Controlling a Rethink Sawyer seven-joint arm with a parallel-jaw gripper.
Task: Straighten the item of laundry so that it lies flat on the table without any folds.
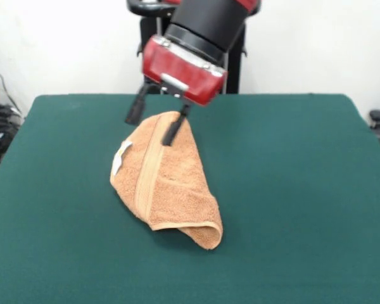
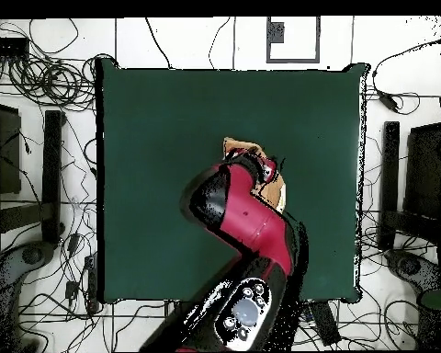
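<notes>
The item of laundry (image 1: 174,190), an orange-tan towel, lies folded over itself in a long rounded heap near the middle of the table (image 1: 291,190). A woven band (image 1: 145,174) runs along it, and a white tag (image 1: 121,156) sticks out on its left side. My gripper (image 1: 154,120) hangs over the towel's far end, open. One finger (image 1: 135,111) is just left of the cloth and the other is above it. In the overhead view the arm (image 2: 247,216) covers most of the towel (image 2: 243,147), and the gripper is visible.
The green table (image 2: 160,138) stretches well beyond the towel on every side. Cables and dark stands (image 2: 51,175) lie on the floor around it, off the tabletop.
</notes>
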